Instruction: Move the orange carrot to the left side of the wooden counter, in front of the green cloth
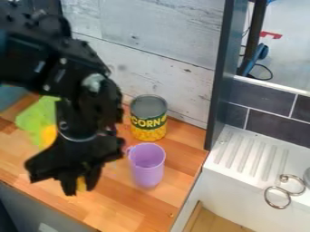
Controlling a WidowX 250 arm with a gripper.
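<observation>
The black gripper (80,186) hangs over the left part of the wooden counter, its fingers pointing down. It is shut on a small yellow object (81,183), mostly hidden between the fingers. To its right, a light purple cup (147,170) with a handle stands upright, apart from the fingers. A corn can (148,118) with a yellow and green label stands upright behind the cup. Left of the can and partly behind the arm lies a bright green item (35,118), with a yellow-orange thing (48,135) at its edge.
The wooden counter (115,208) ends at a dark post (219,77) and a white sink unit (242,154) with a ridged drainboard. Metal rings (278,197) are at the sink's right side. A whitewashed plank wall (163,36) stands behind the counter.
</observation>
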